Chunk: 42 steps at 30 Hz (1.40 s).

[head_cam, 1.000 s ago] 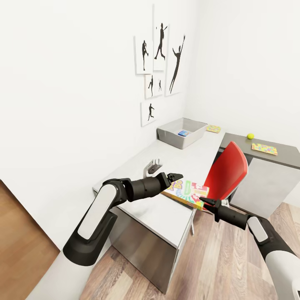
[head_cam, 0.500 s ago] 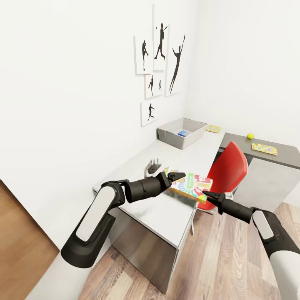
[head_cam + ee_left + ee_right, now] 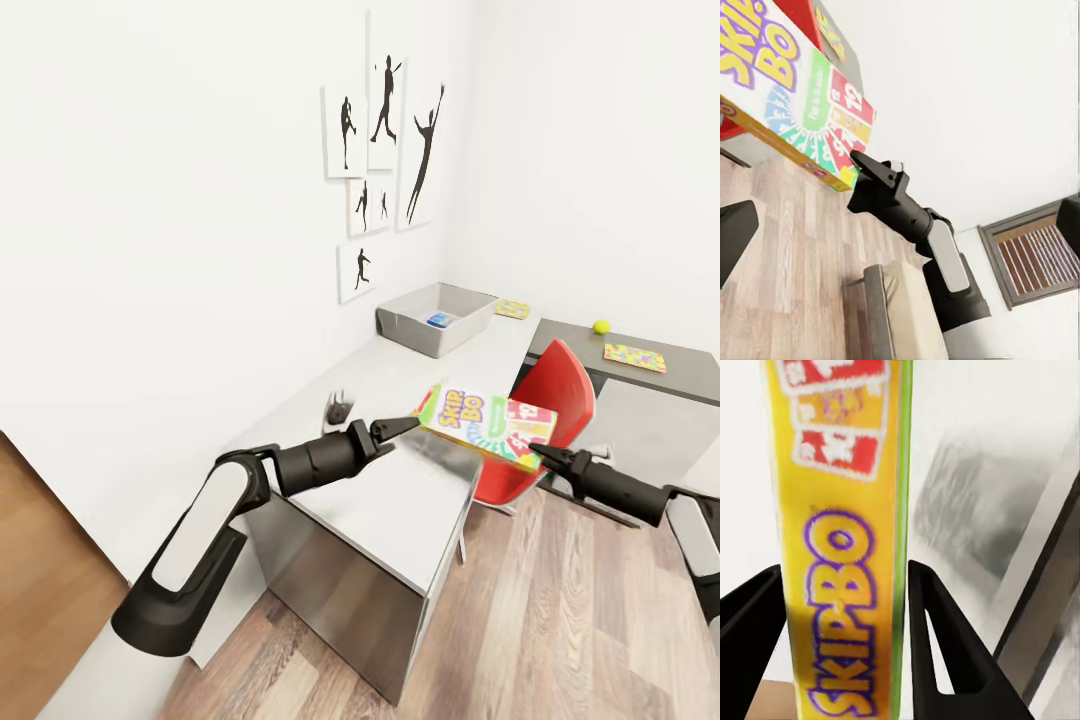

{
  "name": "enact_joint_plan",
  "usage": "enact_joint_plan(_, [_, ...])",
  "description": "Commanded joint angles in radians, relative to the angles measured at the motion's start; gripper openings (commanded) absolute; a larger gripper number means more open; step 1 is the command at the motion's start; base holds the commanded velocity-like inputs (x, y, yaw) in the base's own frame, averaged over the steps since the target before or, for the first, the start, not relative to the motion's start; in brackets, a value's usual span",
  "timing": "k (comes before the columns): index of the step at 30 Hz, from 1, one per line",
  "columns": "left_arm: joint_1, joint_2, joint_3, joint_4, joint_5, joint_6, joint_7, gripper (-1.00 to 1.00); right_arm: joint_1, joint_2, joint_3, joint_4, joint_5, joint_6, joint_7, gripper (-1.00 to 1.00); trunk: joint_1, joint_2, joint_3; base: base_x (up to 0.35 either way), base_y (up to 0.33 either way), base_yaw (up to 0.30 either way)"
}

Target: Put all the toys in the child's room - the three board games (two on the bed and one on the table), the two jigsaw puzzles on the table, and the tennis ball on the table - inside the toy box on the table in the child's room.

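Observation:
The green-yellow-red SKIP-BO board game [image 3: 487, 424] hangs tilted in the air over the table's [image 3: 400, 490] front corner. My right gripper [image 3: 541, 455] is shut on its right end, and the right wrist view has the box edge [image 3: 844, 547] between both fingers. My left gripper [image 3: 402, 427] sits just left of the box, open and not holding it; one of its fingers [image 3: 735, 232] shows below the box [image 3: 795, 97]. Far back stands the grey toy box [image 3: 405, 330] with a blue board game [image 3: 441, 320] inside. Two jigsaw puzzles [image 3: 512, 309] [image 3: 634, 357] and the tennis ball [image 3: 601, 327] lie on the table.
A red chair [image 3: 548, 405] stands tucked at the desk right behind the held box. Framed silhouette pictures [image 3: 385, 150] hang on the white wall. Wooden floor [image 3: 520, 620] lies to the right of the desk.
The SKIP-BO box has risen off the desk's edge and moved right, carried by my right gripper. My left gripper has come off the box and drawn back slightly.

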Motion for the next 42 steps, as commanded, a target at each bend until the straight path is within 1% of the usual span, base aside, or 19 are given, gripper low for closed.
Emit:
enact_joint_plan(1, [0.004,0.004,0.002,-0.001,0.011,0.002,0.001,1.0,0.005,-0.006,-0.01,-0.013,0.005,0.004,0.009,-1.0,0.0,-0.001,-0.001,0.0,0.0,0.0])
enact_joint_plan(2, [0.004,0.004,0.002,-0.001,0.011,0.002,0.001,1.0,0.005,-0.006,-0.01,-0.013,0.005,0.004,0.009,-1.0,0.0,-0.001,-0.001,0.0,0.0,0.0])
enact_joint_plan(6, [0.013,0.011,0.001,0.0,0.005,0.002,-0.012,1.0,0.026,-0.02,-0.04,-0.055,0.005,0.003,0.041,-1.0,0.0,-0.001,-0.001,0.0,0.0,0.0])
enact_joint_plan(13, [0.02,0.011,-0.006,0.0,-0.003,0.006,-0.018,1.0,0.041,-0.026,-0.055,-0.108,0.008,0.004,0.088,-1.0,0.0,-0.001,-0.001,0.0,0.0,0.0])
enact_joint_plan(15, [0.025,0.008,-0.02,0.0,-0.005,0.007,-0.017,1.0,0.044,-0.025,-0.057,-0.129,0.01,0.006,0.096,-1.0,0.0,-0.001,-0.001,0.0,0.0,0.0])
enact_joint_plan(17, [0.029,0.007,-0.047,0.001,-0.006,0.007,-0.016,1.0,0.046,-0.023,-0.057,-0.147,0.012,0.007,0.101,-1.0,0.0,-0.001,-0.001,0.0,0.0,0.0])
enact_joint_plan(18, [0.029,0.007,-0.047,0.001,-0.006,0.007,-0.016,1.0,0.046,-0.023,-0.057,-0.147,0.012,0.007,0.101,-1.0,0.0,-0.001,-0.001,0.0,0.0,0.0])
enact_joint_plan(22, [0.056,0.013,-0.107,0.001,-0.007,0.001,-0.009,1.0,0.049,-0.019,-0.056,-0.171,0.015,0.009,0.106,-1.0,0.0,-0.001,-0.001,0.0,0.0,0.0])
enact_joint_plan(23, [0.056,0.013,-0.107,0.001,-0.007,0.001,-0.009,1.0,0.049,-0.019,-0.056,-0.171,0.015,0.009,0.106,-1.0,0.0,-0.001,-0.001,0.0,0.0,0.0])
enact_joint_plan(25, [0.081,0.014,-0.124,0.001,-0.008,-0.003,-0.007,1.0,0.05,-0.018,-0.055,-0.184,0.015,0.01,0.108,-1.0,0.0,-0.001,-0.001,0.0,0.0,0.0])
enact_joint_plan(26, [0.081,0.014,-0.124,0.001,-0.008,-0.003,-0.007,1.0,0.05,-0.018,-0.055,-0.184,0.015,0.01,0.108,-1.0,0.0,-0.001,-0.001,0.0,0.0,0.0])
enact_joint_plan(29, [0.108,0.015,-0.141,0.0,-0.009,-0.006,-0.005,1.0,0.064,-0.017,-0.054,-0.209,0.016,0.01,0.111,-1.0,0.0,-0.001,-0.001,0.0,0.0,0.0])
enact_joint_plan(31, [0.116,0.015,-0.146,0.0,-0.012,-0.007,-0.005,1.0,0.071,-0.017,-0.054,-0.223,0.016,0.01,0.111,-1.0,0.0,-0.001,-0.001,0.0,0.0,0.0])
enact_joint_plan(33, [0.13,0.015,-0.153,0.0,-0.031,-0.008,-0.006,1.0,0.09,-0.016,-0.054,-0.259,0.016,0.012,0.112,-1.0,-0.004,0.006,0.002,0.0,0.0,0.0])
enact_joint_plan(34, [0.13,0.015,-0.153,0.0,-0.031,-0.008,-0.006,1.0,0.09,-0.016,-0.054,-0.259,0.016,0.012,0.112,-1.0,-0.008,0.013,0.005,0.0,0.0,0.0])
enact_joint_plan(36, [0.144,0.015,-0.157,0.0,-0.07,-0.009,-0.009,1.0,0.109,-0.015,-0.053,-0.304,0.016,0.013,0.113,-1.0,-0.015,0.027,0.012,0.0,0.0,0.0])
enact_joint_plan(38, [0.156,0.011,-0.159,0.0,-0.12,-0.01,-0.012,1.0,0.129,-0.015,-0.053,-0.349,0.015,0.016,0.113,-1.0,-0.023,0.041,0.018,0.0,0.0,0.0])
enact_joint_plan(39, [0.156,0.011,-0.159,0.0,-0.12,-0.01,-0.012,1.0,0.129,-0.015,-0.053,-0.349,0.015,0.016,0.113,-1.0,-0.027,0.048,0.021,0.0,0.0,0.0])
enact_joint_plan(42, [0.167,-0.002,-0.162,0.0,-0.187,-0.011,-0.015,1.0,0.152,-0.014,-0.053,-0.404,0.015,0.024,0.113,-1.0,-0.038,0.069,0.03,0.0,0.0,0.0])
